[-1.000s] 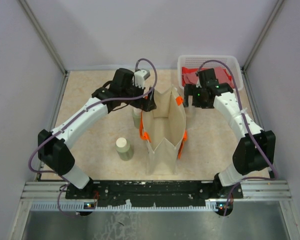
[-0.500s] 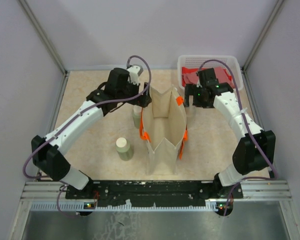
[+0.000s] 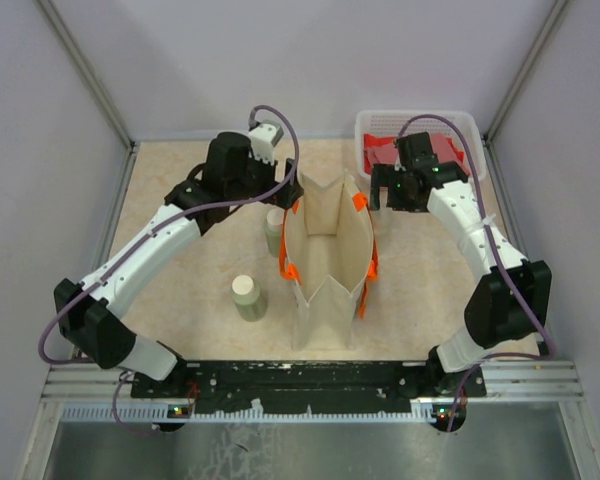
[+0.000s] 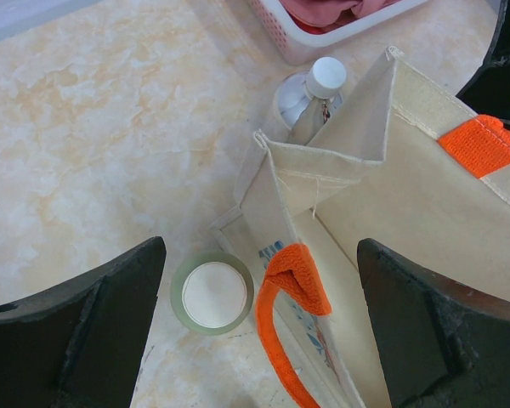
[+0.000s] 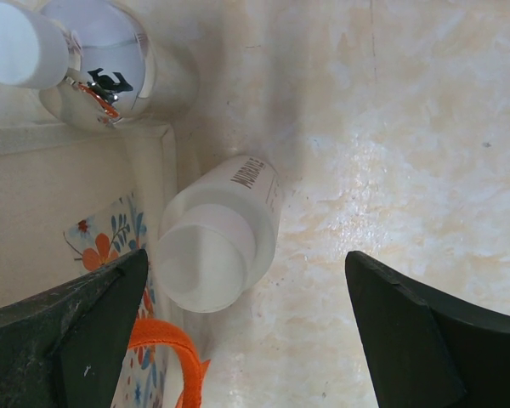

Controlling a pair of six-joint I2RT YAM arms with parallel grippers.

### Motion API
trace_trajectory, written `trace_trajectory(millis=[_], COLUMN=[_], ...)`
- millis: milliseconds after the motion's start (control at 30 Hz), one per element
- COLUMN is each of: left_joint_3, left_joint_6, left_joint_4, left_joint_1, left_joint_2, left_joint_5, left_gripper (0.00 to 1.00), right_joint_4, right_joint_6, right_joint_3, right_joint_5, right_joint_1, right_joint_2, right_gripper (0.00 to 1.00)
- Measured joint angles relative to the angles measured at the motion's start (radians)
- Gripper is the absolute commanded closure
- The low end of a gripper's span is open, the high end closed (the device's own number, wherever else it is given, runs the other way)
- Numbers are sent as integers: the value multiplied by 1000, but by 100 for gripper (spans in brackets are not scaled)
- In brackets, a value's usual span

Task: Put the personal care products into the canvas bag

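The beige canvas bag (image 3: 327,255) with orange handles (image 4: 299,280) stands upright and open at mid-table. One sage-green bottle (image 3: 248,297) stands alone to its left. Another green bottle (image 4: 212,293) stands against the bag's left side, below my open left gripper (image 4: 261,280), which holds nothing and hangs over the bag's left rim (image 3: 280,192). A clear bottle with a white cap (image 4: 313,89) stands behind the bag. My right gripper (image 5: 245,263) is open above a cream bottle (image 5: 219,246) beside the bag's right wall, with the clear bottle (image 5: 89,64) close by.
A white lattice basket (image 3: 420,122) holding a red cloth (image 3: 380,155) sits at the back right, just behind the right wrist. Metal frame posts and pale walls enclose the table on three sides.
The left arm has risen a little, still by the bag's left rim. The right arm has hardly moved.
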Motion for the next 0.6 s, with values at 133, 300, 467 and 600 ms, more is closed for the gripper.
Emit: trace_trajectory(millis=[133, 300, 467, 600], left_joint_3=[-1, -17, -34, -27], left_joint_6=[-8, -5, 6, 13], left_joint_4=[1, 22, 23, 12], left_joint_1=[0, 0, 0, 0], left_joint_2=[4, 4, 4, 17], left_joint_5=[-7, 2, 41, 63], left_gripper=[0, 6, 48, 65], right_joint_4=[-6, -6, -6, -6], right_joint_6=[-1, -1, -1, -1], right_joint_3=[0, 0, 0, 0], right_joint_5=[8, 10, 6, 2], right_joint_1=[0, 0, 0, 0], right_joint_2=[0, 0, 0, 0], right_gripper=[1, 1, 1, 1])
